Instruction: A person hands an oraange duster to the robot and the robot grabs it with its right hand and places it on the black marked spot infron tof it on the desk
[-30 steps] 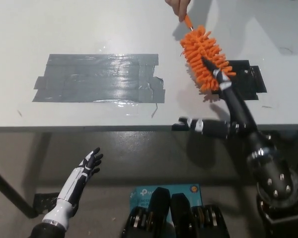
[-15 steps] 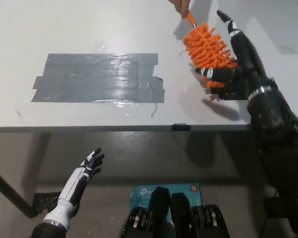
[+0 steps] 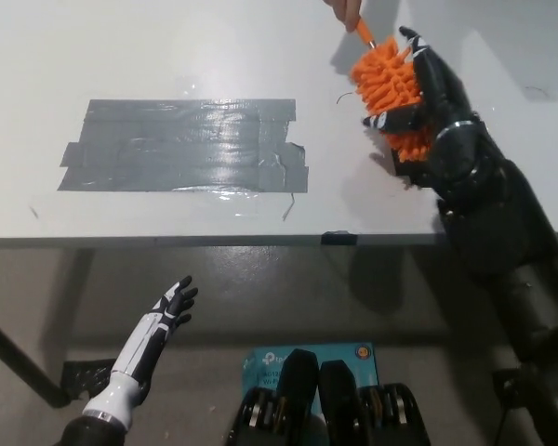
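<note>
You are in the handover step: at 1 o'clock the black right hand (image 3: 418, 88) is still open at the orange duster (image 3: 388, 93), whose handle a person's hand (image 3: 342, 11) pinches. Next, close the right hand on the duster. The white left hand (image 3: 167, 311) rests open at 7 o'clock.

L hand (image 3: 167, 311): white shell w/ black fingers (image 3: 184, 290) and black seams, slim white forearm, dark cuff at bottom edge. R hand (image 3: 426, 88): all black, glossy, w/ small white bands near fingertips. R arm (image 3: 502, 218): bulky black segmented casing, thicker toward the elbow. Person's hand (image 3: 342, 9): only fingertips show at top edge.
</note>
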Controlling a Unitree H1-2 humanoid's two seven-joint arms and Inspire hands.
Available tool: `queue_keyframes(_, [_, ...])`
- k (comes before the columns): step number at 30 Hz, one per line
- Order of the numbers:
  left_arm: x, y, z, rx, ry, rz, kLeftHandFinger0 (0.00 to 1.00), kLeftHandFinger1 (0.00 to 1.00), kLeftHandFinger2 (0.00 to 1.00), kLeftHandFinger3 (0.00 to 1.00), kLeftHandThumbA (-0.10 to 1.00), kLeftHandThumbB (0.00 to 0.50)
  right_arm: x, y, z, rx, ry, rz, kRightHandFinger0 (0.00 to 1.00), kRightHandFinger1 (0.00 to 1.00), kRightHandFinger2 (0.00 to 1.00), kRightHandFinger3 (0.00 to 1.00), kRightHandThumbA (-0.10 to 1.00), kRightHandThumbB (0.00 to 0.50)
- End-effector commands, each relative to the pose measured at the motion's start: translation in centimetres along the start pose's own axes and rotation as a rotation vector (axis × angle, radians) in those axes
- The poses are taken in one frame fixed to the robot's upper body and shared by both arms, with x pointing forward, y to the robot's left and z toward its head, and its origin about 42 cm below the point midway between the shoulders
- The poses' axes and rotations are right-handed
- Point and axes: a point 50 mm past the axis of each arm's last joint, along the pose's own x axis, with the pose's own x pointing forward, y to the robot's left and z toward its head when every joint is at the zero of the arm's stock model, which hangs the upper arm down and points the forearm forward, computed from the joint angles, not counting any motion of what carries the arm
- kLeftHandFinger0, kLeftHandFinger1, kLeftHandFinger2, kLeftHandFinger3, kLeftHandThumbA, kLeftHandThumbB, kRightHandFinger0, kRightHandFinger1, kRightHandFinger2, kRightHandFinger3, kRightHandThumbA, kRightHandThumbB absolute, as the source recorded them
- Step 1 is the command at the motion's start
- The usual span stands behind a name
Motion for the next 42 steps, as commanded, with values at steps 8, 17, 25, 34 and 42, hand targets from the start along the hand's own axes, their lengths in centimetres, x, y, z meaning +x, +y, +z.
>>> queue_keyframes(8, [0.6,0.3,1.3,0.022,-0.064,-0.006,1.00,1.00,1.00,1.00,1.00,0.112,2.8,1.1,2.0,0.246,0.089,0.278,1.00,1.00,1.00,1.00,0.70,0.380])
queue_keyframes(17, [0.6,0.4,1.3,0.012,-0.066,-0.010,1.00,1.00,1.00,1.00,1.00,0.095,2.5,1.5,-0.1,-0.023,0.149,0.204,0.20,0.50,0.61,0.81,-0.10,0.172])
queue_keyframes(25, [0.4,0.3,0.9,0.010,-0.058,-0.009,1.00,1.00,1.00,1.00,1.00,0.106,2.2,1.1,-1.0,0.001,0.107,0.091,0.14,0.49,0.79,0.95,-0.10,0.201])
queue_keyframes(34, [0.0,0.2,0.6,0.012,-0.056,-0.012,1.00,1.00,1.00,1.00,1.00,0.105,-0.1,-0.6,1.3,0.107,-0.034,0.025,0.02,0.47,0.87,0.93,-0.10,0.183])
queue_keyframes(42, [0.4,0.1,0.7,0.021,-0.048,-0.005,1.00,1.00,1.00,1.00,1.00,0.092,-3.8,-4.0,4.5,0.166,-0.157,-0.026,0.12,0.61,0.99,1.00,-0.10,0.155])
